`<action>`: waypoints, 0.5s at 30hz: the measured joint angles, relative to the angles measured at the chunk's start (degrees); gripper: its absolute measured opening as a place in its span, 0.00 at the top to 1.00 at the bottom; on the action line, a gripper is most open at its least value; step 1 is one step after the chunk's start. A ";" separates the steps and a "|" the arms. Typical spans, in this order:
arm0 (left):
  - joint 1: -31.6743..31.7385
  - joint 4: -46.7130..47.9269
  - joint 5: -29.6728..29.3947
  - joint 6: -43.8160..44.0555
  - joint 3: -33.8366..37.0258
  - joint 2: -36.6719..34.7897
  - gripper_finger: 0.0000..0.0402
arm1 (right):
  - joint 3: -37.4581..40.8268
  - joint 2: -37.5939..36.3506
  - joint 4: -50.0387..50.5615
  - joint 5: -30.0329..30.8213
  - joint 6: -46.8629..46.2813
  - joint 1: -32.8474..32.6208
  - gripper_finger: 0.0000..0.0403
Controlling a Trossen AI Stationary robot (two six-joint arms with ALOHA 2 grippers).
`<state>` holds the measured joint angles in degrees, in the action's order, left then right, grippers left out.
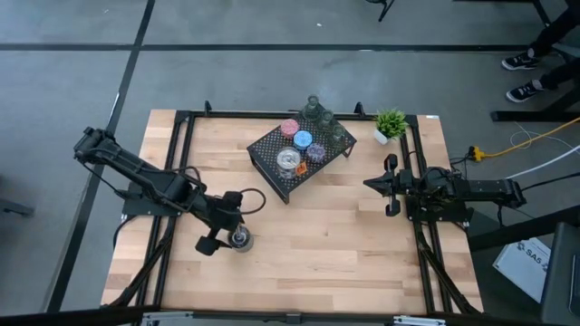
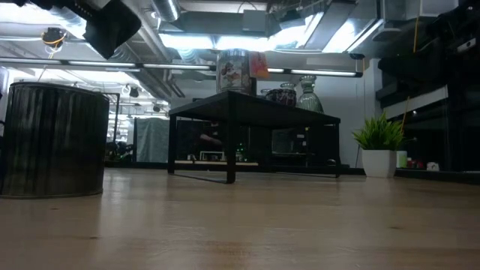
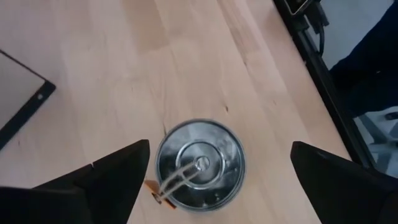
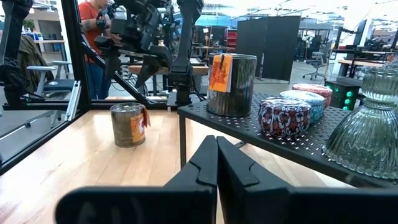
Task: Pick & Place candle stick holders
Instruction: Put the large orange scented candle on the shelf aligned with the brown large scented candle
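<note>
Left wrist view looks straight down on a silver holder (image 3: 200, 165) standing on the bare table (image 3: 155, 74), its round rim and centre post framed between the left gripper (image 3: 221, 171) fingers, which are spread wide on either side and hold nothing. In the high view the holder (image 1: 241, 240) sits toward seven o'clock of the black rack (image 1: 299, 158), well apart from it, where the other holders are grouped. Whether this is a grasp or a release I cannot tell; either way, the move should be straight up or down, with the post kept centred so neither finger clips the rim. Its long axis is vertical, mouth up. The right gripper (image 1: 370, 184), fingers pressed together and empty, waits at three o'clock.
</note>
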<state>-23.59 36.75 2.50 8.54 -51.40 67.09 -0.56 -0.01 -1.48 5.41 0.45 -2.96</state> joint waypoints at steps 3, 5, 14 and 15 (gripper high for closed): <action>0.00 1.10 0.00 0.30 0.00 0.00 0.02 | 0.00 0.00 0.00 0.00 -0.02 0.00 1.00; 0.00 3.12 -0.07 0.32 -0.60 0.04 0.01 | 0.02 0.00 -0.02 -0.02 -0.02 -0.01 1.00; -0.52 9.77 -1.53 0.32 -5.56 1.65 0.00 | 0.01 0.00 -0.02 0.00 -0.01 -0.01 1.00; -0.95 10.49 -1.59 0.16 -5.92 2.15 0.00 | 0.01 0.00 0.00 0.00 -0.01 -0.01 1.00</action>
<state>-24.54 47.24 0.91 8.69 -57.31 69.24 -0.55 -0.01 -1.48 5.41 0.44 -2.97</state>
